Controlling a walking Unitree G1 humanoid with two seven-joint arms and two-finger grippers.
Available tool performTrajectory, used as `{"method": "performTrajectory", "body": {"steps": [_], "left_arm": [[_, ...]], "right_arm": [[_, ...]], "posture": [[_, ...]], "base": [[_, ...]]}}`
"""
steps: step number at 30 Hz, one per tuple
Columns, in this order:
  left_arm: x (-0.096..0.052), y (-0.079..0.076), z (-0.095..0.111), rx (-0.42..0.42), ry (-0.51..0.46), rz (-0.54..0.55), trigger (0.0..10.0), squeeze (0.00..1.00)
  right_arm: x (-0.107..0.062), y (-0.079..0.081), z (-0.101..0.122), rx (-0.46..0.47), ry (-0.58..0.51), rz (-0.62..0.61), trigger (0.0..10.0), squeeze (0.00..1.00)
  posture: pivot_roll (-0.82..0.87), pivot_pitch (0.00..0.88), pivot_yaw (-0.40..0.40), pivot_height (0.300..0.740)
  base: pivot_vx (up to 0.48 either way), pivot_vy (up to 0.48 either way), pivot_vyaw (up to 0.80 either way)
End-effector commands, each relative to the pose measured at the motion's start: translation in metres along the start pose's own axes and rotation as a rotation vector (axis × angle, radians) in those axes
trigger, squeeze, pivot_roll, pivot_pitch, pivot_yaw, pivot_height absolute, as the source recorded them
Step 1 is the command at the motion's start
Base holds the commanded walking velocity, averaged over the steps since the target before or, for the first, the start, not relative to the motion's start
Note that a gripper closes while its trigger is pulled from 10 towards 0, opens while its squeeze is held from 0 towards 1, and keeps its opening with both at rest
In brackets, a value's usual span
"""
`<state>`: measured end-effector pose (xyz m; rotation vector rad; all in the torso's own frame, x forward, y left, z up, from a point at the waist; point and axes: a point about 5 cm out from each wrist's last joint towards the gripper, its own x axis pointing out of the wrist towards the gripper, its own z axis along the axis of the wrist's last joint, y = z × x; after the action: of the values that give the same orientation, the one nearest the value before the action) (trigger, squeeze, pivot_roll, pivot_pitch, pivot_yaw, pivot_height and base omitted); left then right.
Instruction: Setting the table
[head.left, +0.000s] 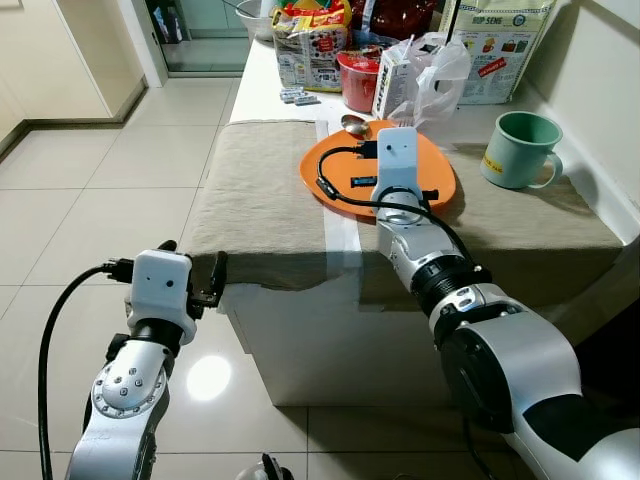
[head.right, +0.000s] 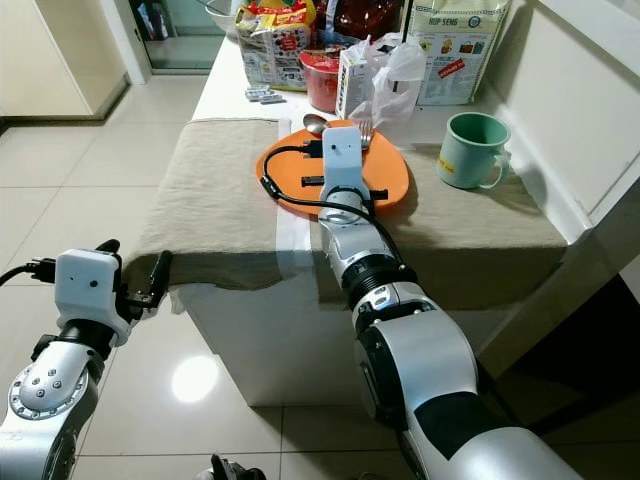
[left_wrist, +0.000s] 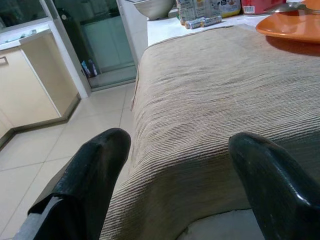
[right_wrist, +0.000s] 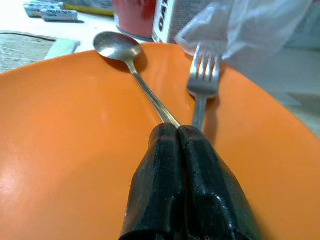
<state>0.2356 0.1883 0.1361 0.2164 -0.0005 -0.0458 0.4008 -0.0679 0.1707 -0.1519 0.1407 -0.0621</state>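
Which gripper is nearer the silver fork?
Right. The right gripper is over the orange plate at the silver fork; the left gripper hangs off the table's near-left edge.

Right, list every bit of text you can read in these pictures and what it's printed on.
"HUP SENG": on the large box at the back of the table.
The carton beside the red cup: large print on its side, too blurred to read.
The snack bag: print too small to read.
The green mug: a yellow label, unreadable.
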Motion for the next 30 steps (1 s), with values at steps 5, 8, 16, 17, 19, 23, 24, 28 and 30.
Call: {"method": "performTrajectory", "body": {"steps": [5, 8, 16, 17, 19, 23, 24, 28, 30], "left_arm": [[-0.001, 0.001, 0.004, 0.014, -0.009, -0.003, 10.0, 0.0], [0.0, 0.001, 0.004, 0.013, -0.009, -0.004, 10.0, 0.0], [0.0, 0.0, 0.004, 0.013, -0.009, -0.006, 10.0, 0.0], [0.0, 0.0, 0.004, 0.013, -0.009, -0.006, 10.0, 0.0], [0.0, 0.0, 0.003, 0.012, -0.008, -0.006, 10.0, 0.0], [0.0, 0.0, 0.004, 0.011, -0.008, -0.007, 10.0, 0.0], [0.0, 0.0, 0.004, 0.011, -0.009, -0.007, 10.0, 0.0], [0.001, 0.0, 0.004, 0.01, -0.01, -0.006, 10.0, 0.0], [0.001, 0.0, 0.004, 0.011, -0.011, -0.006, 10.0, 0.0]], "right_arm": [[-0.002, 0.005, 0.005, -0.035, -0.058, 0.008, 0.0, 0.0], [-0.001, 0.001, 0.005, -0.029, -0.052, -0.012, 10.0, 1.0], [0.001, -0.009, 0.0, -0.014, -0.02, -0.039, 10.0, 1.0], [0.001, -0.009, 0.0, -0.014, -0.02, -0.039, 10.0, 1.0], [0.003, -0.012, 0.003, -0.014, -0.027, -0.044, 10.0, 1.0], [0.005, -0.016, 0.01, -0.008, -0.039, -0.047, 10.0, 1.0], [0.006, -0.018, 0.011, -0.005, -0.04, -0.049, 10.0, 1.0], [0.008, -0.023, 0.018, 0.008, -0.051, -0.059, 10.0, 1.0], [0.009, -0.025, 0.021, 0.012, -0.055, -0.062, 10.0, 1.0]], "posture": [[0.03, 0.076, 0.06, 0.74], [0.03, 0.076, 0.06, 0.74], [0.03, 0.076, 0.061, 0.74], [0.03, 0.076, 0.061, 0.74], [0.03, 0.076, 0.061, 0.74], [0.03, 0.073, 0.061, 0.74], [0.03, 0.073, 0.061, 0.74], [0.04, 0.071, 0.061, 0.74], [0.04, 0.071, 0.062, 0.74]], "base": [[0.0, 0.0, 0.0], [0.0, 0.0, 0.0], [0.0, 0.0, 0.0], [0.0, 0.0, 0.0], [0.0, 0.0, 0.0], [0.0, 0.0, 0.0], [0.0, 0.0, 0.0], [0.0, 0.0, 0.0], [0.0, 0.0, 0.0]]}}
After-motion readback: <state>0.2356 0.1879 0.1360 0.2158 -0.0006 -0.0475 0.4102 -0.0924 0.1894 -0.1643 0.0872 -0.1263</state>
